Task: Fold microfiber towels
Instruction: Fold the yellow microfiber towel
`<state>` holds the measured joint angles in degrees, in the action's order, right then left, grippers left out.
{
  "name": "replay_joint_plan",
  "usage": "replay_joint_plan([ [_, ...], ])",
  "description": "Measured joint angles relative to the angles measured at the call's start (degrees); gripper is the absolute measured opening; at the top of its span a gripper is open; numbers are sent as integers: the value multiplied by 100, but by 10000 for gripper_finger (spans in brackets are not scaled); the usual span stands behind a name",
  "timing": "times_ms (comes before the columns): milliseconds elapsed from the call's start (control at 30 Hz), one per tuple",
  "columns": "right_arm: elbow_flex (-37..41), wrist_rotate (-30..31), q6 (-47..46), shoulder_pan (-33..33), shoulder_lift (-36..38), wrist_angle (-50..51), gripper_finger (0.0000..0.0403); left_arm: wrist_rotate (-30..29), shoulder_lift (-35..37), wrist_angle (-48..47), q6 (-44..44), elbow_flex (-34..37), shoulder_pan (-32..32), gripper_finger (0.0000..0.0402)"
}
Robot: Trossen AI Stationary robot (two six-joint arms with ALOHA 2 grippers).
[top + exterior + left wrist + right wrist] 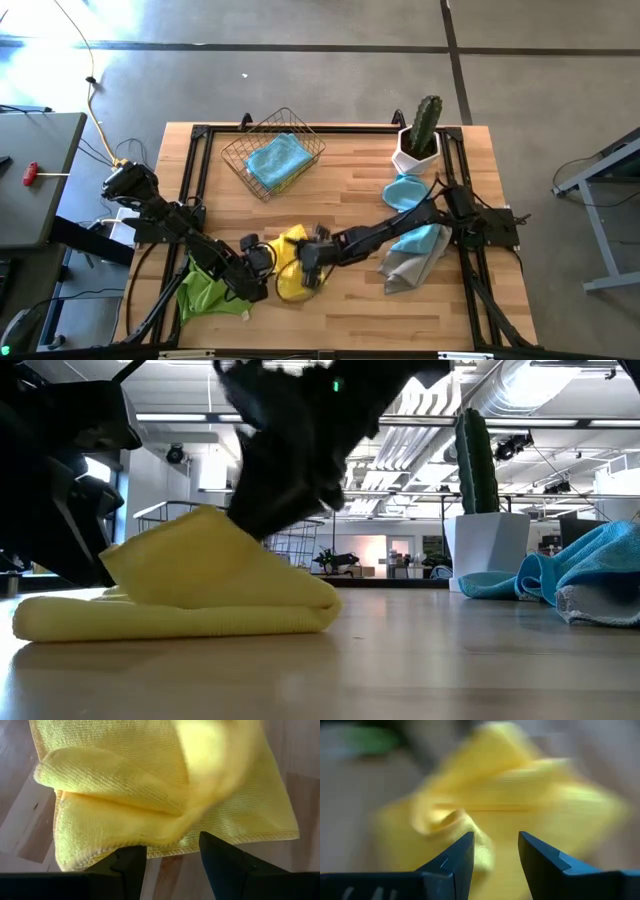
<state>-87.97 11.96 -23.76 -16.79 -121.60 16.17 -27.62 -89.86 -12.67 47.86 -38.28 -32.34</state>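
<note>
Near the lower middle of the high view, on the wooden table (340,180), lies the yellow towel (288,270), partly folded, with both arms meeting over it. From table height one flap of it stands up in a ridge above the flat layer beneath. The left pincer (172,857) sits at the towel's hemmed edge with its fingers spread and nothing between them. The right pincer (495,852) hovers above the raised fold, also parted, with no cloth seen caught in it.

The step in hand looks like finishing this fold. To do it well, the raised flap should be laid down so its edge meets the hem below, and the left pincer could pin the lower layer while the right smooths the ridge flat.

Other towels wait: a lime green towel (208,292) at lower left, a blue towel (276,160) in the wire basket (238,152) at upper middle, a blue towel and grey towel (408,268) at right.
</note>
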Motion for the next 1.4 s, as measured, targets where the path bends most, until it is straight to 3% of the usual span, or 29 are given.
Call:
replay_joint_plan([
  [167, -1, -1721, -59, -283, 0, -971, 144, 50, 0, -138, 2, 0, -1, 172],
  [300, -2, -2204, -21, -497, 1, -1308, 144, 446, 0, -128, 17, 0, 0, 172],
  [400, -2, -1989, 11, -570, 9, -1136, 144, 840, 3, -40, 81, -8, -3, 172],
  [567, -2, -155, 176, -599, -14, -656, 144, 1160, 131, -37, -64, -275, -101, 172],
  [633, -2, 215, 160, -599, -43, -463, 144, 1048, 228, -36, -337, -435, -172, 172],
  [833, -3, -6, 117, -695, -105, -459, 144, -705, 156, 114, -605, -601, -191, 172],
  [1000, -4, 101, -81, -795, -257, -465, 144, -643, -186, 271, -679, -592, 207, 172],
  [1300, -4, 311, -323, -798, -543, -573, 144, -689, -400, 710, -1556, -600, 854, 172],
  [1400, -2, 309, -381, -800, -570, -552, 144, -454, -426, 599, -1669, -589, 1034, 172],
])
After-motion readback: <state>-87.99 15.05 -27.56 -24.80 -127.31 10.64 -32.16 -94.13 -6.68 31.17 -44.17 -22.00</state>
